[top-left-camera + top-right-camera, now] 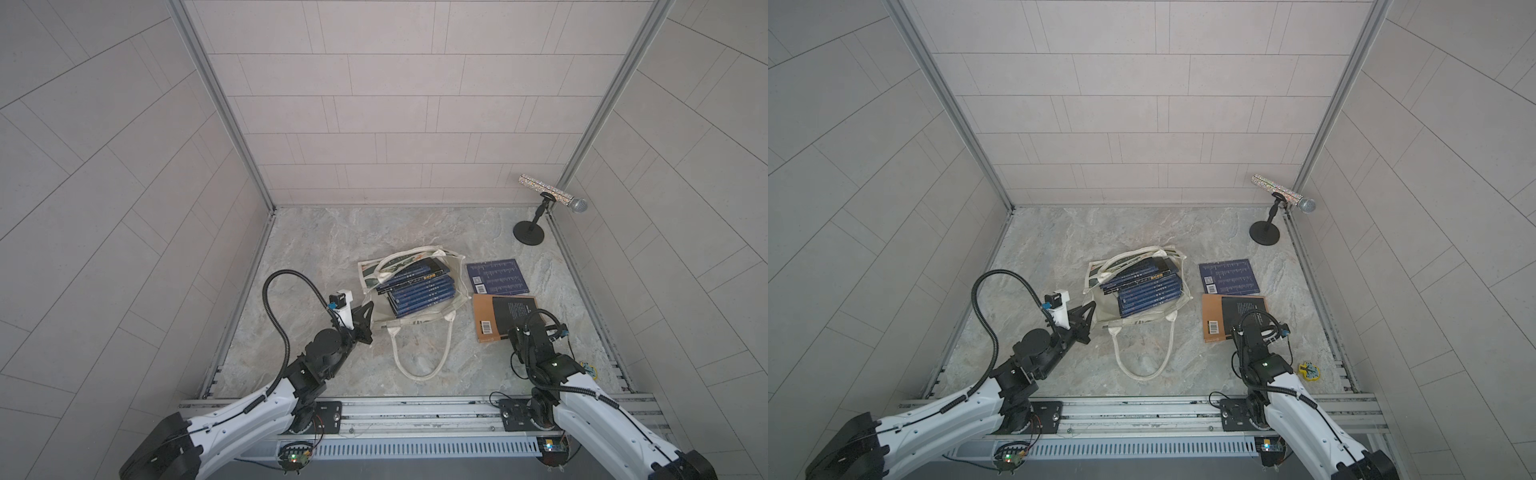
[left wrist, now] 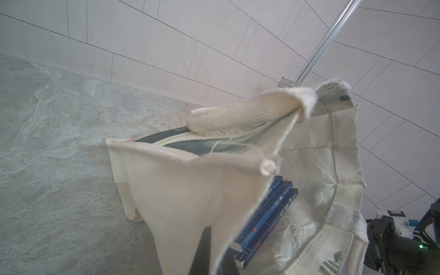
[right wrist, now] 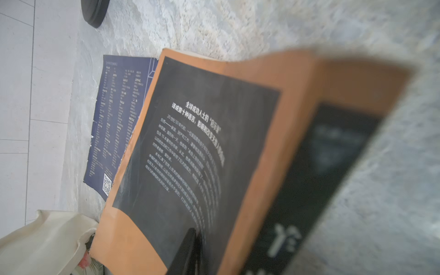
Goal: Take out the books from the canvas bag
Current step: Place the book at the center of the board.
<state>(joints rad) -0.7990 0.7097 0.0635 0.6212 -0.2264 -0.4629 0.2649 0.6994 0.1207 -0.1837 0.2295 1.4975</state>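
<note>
arms (image 1: 245, 409): white shells, black joints | cables (image 1: 286, 272): black corrugated | left claw (image 1: 369, 308): black, triangular

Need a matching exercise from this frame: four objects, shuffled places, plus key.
Things:
1. lone navy book
2. stacked navy books
3. orange-and-black book
4. microphone

Places:
A. inside the canvas bag
B. on a stand in the far corner
C. on the table, out of the bag, farther from the robot
D. on the table, out of the bag, nearer the robot

Pairs: 1-C, 2-A, 3-D, 4-B.
</note>
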